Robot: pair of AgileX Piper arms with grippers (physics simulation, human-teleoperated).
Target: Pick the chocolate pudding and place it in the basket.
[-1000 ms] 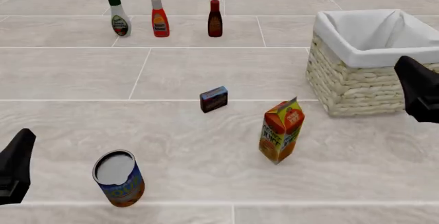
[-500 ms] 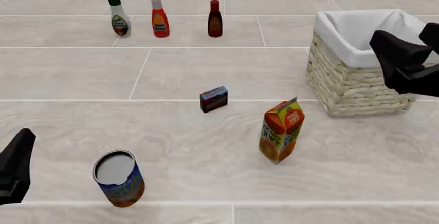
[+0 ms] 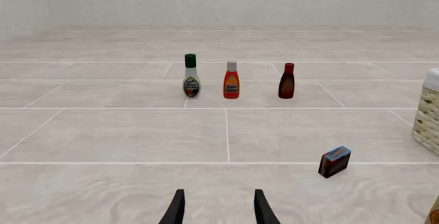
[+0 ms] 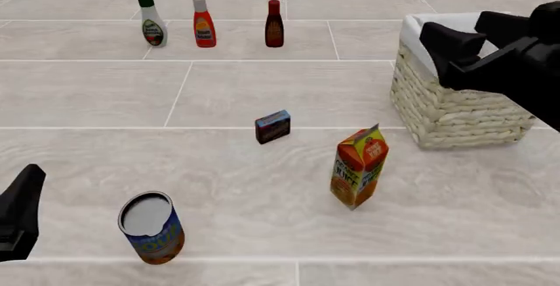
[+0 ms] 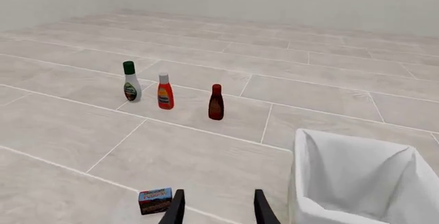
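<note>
The chocolate pudding (image 4: 273, 126) is a small brown box with blue edges, lying on the table's middle, left of the basket (image 4: 455, 112). The basket is pale wicker with a white lining and stands at the right. My right gripper (image 4: 448, 40) hangs above the basket's near-left corner, well right of the pudding. In its wrist view the right gripper (image 5: 218, 208) is open and holds nothing, with the pudding (image 5: 156, 200) beside one finger and the basket (image 5: 357, 183) close by. My left gripper (image 3: 218, 208) is open at the near left (image 4: 26, 201), far from the pudding (image 3: 334, 161).
Three bottles stand in a row at the far left: green-capped (image 4: 151, 18), orange (image 4: 204, 22), dark red (image 4: 274, 23). An orange juice carton (image 4: 359, 166) stands near-right of the pudding. A blue-and-orange can (image 4: 152, 227) stands at the near left.
My right arm has risen and swung left, from beside the basket's right side to above its near-left corner. The left arm and all objects have stayed put.
</note>
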